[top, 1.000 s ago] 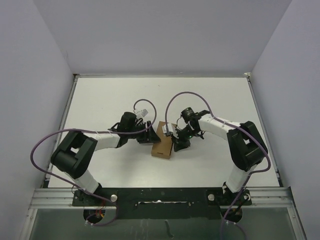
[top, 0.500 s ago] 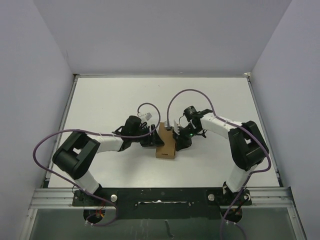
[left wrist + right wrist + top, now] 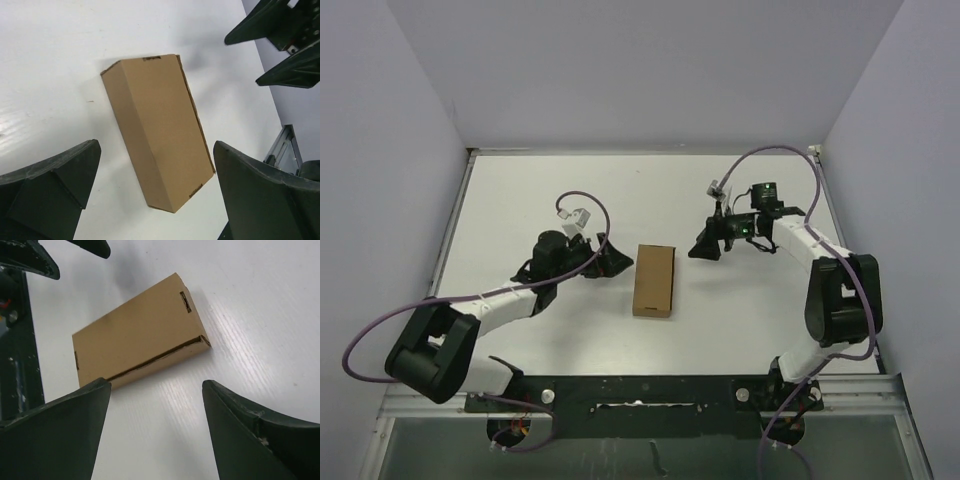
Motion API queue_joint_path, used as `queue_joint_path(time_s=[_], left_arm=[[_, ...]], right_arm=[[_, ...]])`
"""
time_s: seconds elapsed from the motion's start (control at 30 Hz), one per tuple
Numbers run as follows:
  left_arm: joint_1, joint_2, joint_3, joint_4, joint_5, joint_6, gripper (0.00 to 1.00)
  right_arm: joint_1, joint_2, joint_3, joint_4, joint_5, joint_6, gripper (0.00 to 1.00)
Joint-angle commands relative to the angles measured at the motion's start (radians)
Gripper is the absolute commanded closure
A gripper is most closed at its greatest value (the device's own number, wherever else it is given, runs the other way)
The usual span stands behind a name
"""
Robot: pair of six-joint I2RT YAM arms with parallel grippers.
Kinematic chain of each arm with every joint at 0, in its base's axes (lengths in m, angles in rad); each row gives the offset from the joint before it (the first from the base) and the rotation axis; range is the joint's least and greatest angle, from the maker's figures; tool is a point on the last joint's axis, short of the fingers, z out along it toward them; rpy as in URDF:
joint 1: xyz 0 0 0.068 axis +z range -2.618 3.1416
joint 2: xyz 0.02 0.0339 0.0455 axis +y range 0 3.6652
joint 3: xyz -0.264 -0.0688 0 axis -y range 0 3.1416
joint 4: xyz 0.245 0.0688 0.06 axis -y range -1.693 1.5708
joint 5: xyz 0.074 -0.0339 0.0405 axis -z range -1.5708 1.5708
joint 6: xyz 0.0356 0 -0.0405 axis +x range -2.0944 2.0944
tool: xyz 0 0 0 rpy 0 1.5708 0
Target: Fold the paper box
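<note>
The paper box [image 3: 653, 280] lies flat on the white table [image 3: 520, 200], a closed brown cardboard block with small slots at its ends. It fills the middle of the left wrist view as the paper box [image 3: 157, 130] and sits beyond the fingers in the right wrist view as the paper box [image 3: 137, 337]. My left gripper [image 3: 618, 262] hovers just left of it, open, nothing between its fingers. To the box's right and a little farther back, my right gripper [image 3: 703, 248] is open too and holds nothing. Neither gripper touches the box.
Grey walls [image 3: 640, 70] close in the table on three sides. A metal rail [image 3: 640, 395] carrying both arm bases runs along the near edge. The right arm's fingers [image 3: 280, 35] show at the top right of the left wrist view.
Both grippers were pressed against the box half a second ago. They have opened and pulled away, the left arm to the left, the right arm to the right and back. The box now lies alone.
</note>
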Motion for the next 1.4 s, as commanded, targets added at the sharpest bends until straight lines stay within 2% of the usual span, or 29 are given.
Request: queue_joint_path(time_s=[0.0,0.07,0.17,0.37,0.53,0.67,0.83,1.0,1.2,1.37], left_arm=[[0.063,-0.006,-0.078,0.257,0.054,-0.07,0.02],[0.065,0.002,-0.083,0.243,0.059,-0.076,0.02],[0.05,0.015,-0.097,0.241,0.049,-0.089,0.03],[0.017,0.076,-0.091,0.247,0.037,-0.097,0.04],[-0.013,0.139,-0.061,0.258,0.035,-0.099,0.05],[-0.023,0.17,-0.044,0.258,0.034,-0.101,0.05],[-0.023,0.193,-0.057,0.297,0.034,-0.139,0.03],[-0.037,0.221,-0.066,0.375,0.033,-0.216,0.02],[-0.095,0.254,-0.02,0.364,-0.015,-0.257,0.02],[-0.134,0.277,0.011,0.44,-0.008,-0.292,0.02]], right_arm=[[0.03,0.101,-0.031,0.232,-0.097,0.392,0.24],[0.065,0.132,-0.04,0.279,-0.048,0.495,0.24],[0.121,0.172,-0.022,0.282,0.059,0.563,0.24],[0.167,0.243,0.028,0.215,0.231,0.598,0.28],[0.199,0.256,0.038,0.19,0.247,0.594,0.43],[0.201,0.27,0.044,0.179,0.244,0.593,0.61],[0.143,0.298,0.034,0.19,0.176,0.625,0.82],[0.094,0.332,0.026,0.196,0.114,0.651,0.87],[0.071,0.36,0.022,0.203,0.086,0.665,0.89],[0.063,0.365,0.023,0.204,0.088,0.663,0.9]])
